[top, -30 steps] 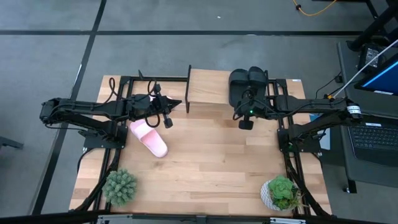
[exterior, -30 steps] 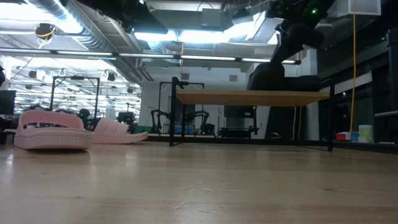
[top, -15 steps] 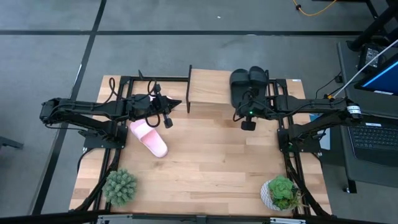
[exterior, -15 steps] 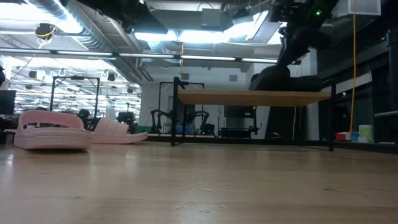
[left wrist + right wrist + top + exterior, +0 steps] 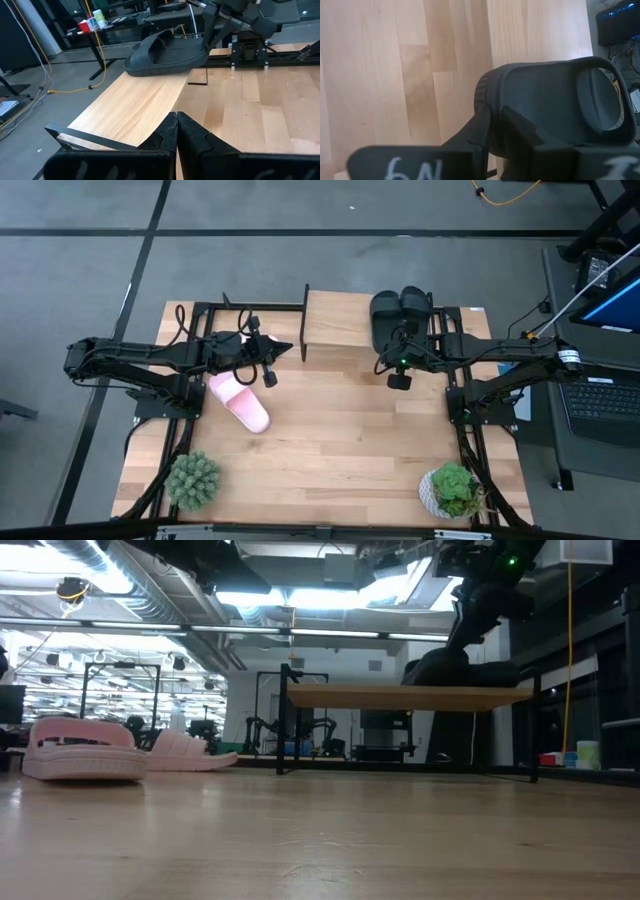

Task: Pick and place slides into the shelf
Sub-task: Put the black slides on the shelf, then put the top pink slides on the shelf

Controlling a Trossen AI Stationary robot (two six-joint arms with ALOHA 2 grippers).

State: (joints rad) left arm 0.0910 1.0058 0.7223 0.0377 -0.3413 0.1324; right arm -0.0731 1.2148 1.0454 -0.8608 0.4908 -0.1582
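High view: table (image 5: 330, 440) mostly bare wood in the middle, a plant (image 5: 193, 480) at each near corner. Shelf (image 5: 335, 320) at the far edge, 2 black slides (image 5: 401, 313) on its right end, board's left part free. 2 pink slides (image 5: 240, 402) on the table, left side. Right gripper (image 5: 397, 370) at the black slides' heel edge, jaws slightly apart astride a heel rim; can't tell if gripped. Left gripper (image 5: 268, 360) by shelf's left end, jaws shut, empty.

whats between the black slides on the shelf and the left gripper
Only bare shelf top: in the high view the light-wood board of the shelf runs empty from the black slides to the shut left gripper. The left wrist view shows the same.
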